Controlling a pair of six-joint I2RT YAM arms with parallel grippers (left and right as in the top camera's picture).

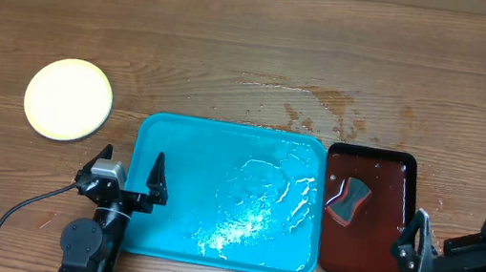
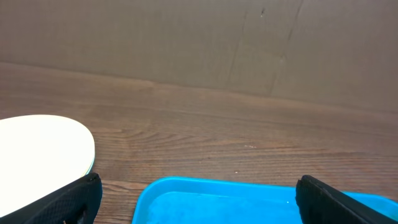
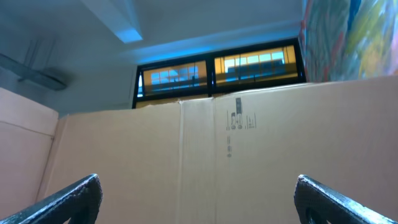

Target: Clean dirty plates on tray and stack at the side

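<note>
1. The left gripper (image 1: 131, 164) is nearest. Its fingers stand wide apart with nothing between them, above the left rim of the tray (image 1: 182, 156).
2. The plates (image 1: 68, 99) lie on the table (image 1: 238, 39) left of the tray, near it but not touching. Only the top yellow one shows. A careless sweep of the left arm could push the stack.
3. The tray holds no plate, only water; tilting it would spill.
4. A puddle (image 1: 329, 110) behind the tray could spread.
5. The sponge (image 1: 347, 199) lies in the red tray (image 1: 379, 258).
6. The right gripper (image 1: 459, 221) also has its fingers apart, empty.
7. The cardboard (image 3: 280, 143) carries printed marks (image 3: 239, 121), too small to read; no brand shows.
</note>
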